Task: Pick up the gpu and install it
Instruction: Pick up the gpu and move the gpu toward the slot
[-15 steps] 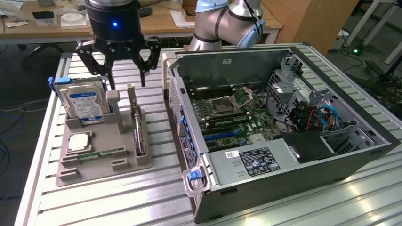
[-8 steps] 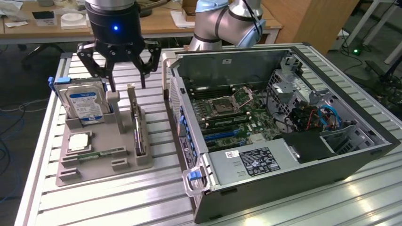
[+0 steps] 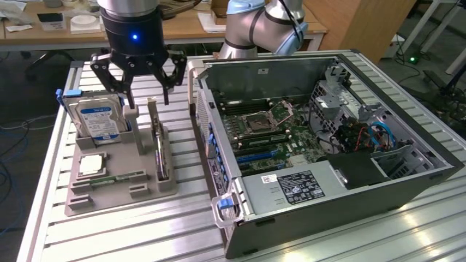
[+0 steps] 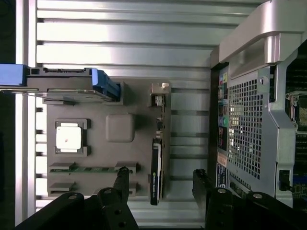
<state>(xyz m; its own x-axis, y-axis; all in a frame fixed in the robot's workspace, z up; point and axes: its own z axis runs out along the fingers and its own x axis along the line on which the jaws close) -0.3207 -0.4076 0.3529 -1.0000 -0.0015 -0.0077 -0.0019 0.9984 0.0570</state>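
The black tool (image 3: 148,101) on the robot arm hangs with its jaws wide apart and holds nothing. It is directly above the gpu (image 3: 159,148), a thin card with a green circuit board and a black cooler block. In the wrist view the tool (image 4: 160,173) has one black finger (image 4: 120,182) on each side of the gpu (image 4: 155,177), with a clear gap between each finger and the card, so nothing is clamped.

The gpu stands on its long edge in a slot of the grey plastic holder tray (image 3: 109,197), on the side of the tray that is nearer to the computer case. It is not installed yet.

In the same tray, toward the exterior view's left, a silver hard drive with a blue-white label and blue side rails (image 3: 98,120) stands upright. In front of it lies a square silver processor chip (image 3: 91,164), and beside that a narrow green memory stick (image 3: 117,178) lies in its groove.

The tray rests on the desk (image 3: 145,232), which is made of ribbed aluminium profiles. Just beside the tray, on the exterior view's right, the open grey metal computer case (image 3: 407,180) lies on its side. Inside it are a green motherboard (image 3: 269,131) and a grey power supply with a black label (image 3: 291,188).
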